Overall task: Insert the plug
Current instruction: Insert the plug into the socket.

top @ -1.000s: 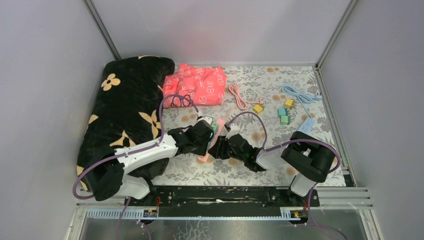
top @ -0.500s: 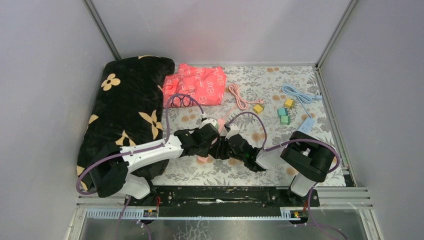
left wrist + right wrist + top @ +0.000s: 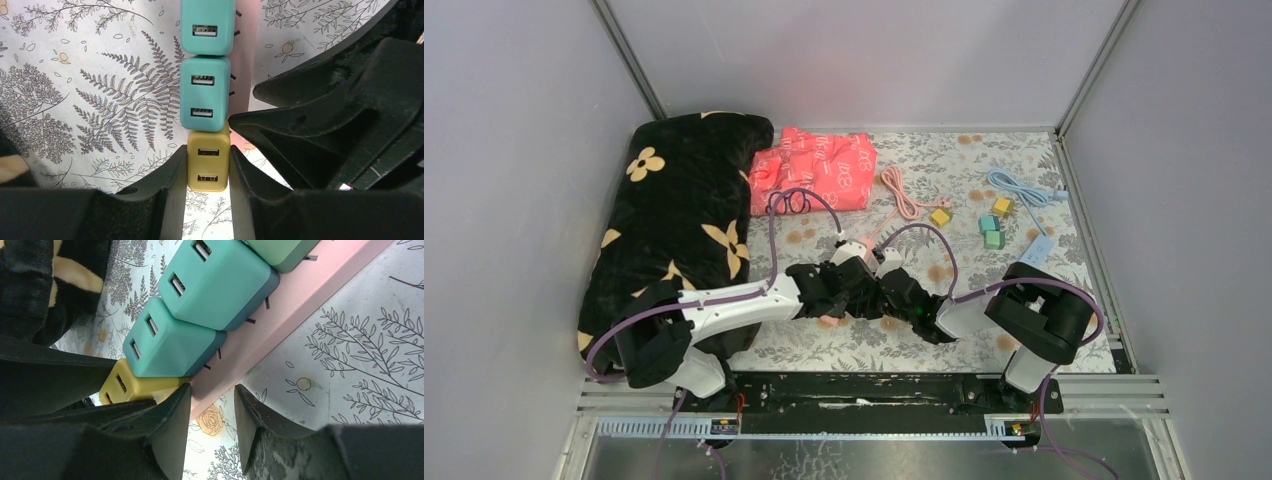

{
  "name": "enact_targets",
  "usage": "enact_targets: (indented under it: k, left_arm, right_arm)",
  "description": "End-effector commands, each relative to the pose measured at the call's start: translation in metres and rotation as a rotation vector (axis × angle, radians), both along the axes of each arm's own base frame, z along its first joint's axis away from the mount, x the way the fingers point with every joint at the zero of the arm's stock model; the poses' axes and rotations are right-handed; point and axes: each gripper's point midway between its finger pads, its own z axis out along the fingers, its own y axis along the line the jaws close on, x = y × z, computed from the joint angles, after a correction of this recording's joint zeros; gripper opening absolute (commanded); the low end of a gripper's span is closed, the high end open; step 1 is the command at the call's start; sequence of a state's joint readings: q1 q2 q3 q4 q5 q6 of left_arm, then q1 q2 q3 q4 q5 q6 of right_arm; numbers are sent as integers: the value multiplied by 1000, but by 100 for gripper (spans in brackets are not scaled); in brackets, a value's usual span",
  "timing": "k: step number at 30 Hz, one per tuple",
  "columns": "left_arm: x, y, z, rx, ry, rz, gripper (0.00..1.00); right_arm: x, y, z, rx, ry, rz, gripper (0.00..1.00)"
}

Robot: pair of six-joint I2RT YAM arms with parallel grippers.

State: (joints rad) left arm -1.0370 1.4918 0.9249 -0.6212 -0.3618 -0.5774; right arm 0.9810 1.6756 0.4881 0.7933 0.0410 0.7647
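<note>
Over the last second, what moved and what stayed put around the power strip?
The left gripper, shut on the yellow plug, tilted in place beside the right gripper at the near end of the pink power strip. The right gripper stayed clamped on the strip, and the teal plugs stayed seated.

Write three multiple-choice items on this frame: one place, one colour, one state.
1. The yellow charger sits: A) next to a teal charger; B) far from the strip; C) out of sight.
2. The strip is: A) white; B) pink; C) black.
3. The left jaws are: A) wide open; B) shut on nothing; C) shut on the yellow charger.
Answers: 1 A, the two touch in the left wrist view; 2 B, pink shows beside the chargers; 3 C, both jaws press its sides.
</note>
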Motion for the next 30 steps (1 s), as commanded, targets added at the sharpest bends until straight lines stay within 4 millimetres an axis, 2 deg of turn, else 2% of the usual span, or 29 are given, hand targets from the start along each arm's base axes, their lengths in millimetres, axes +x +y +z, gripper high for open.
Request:
enact_targets:
  k: [1, 9, 12, 19, 30]
  left_arm:
    - [-32, -28, -40, -74, 161, -7, 0]
    - [-44, -24, -48, -165, 201, 6, 0]
    - [-46, -14, -55, -179, 230, 36, 0]
    - [-40, 11, -60, -187, 255, 115, 0]
    - [-32, 21, -71, -118, 255, 135, 0]
  right_arm:
    - [-7, -8, -19, -72, 30, 4, 43]
    - [-7, -8, -19, -68, 29, 7, 43]
    - [-7, -7, -19, -67, 28, 10, 43]
    - [-8, -8, -17, -61, 25, 7, 43]
    - [-8, -8, -16, -56, 26, 8, 43]
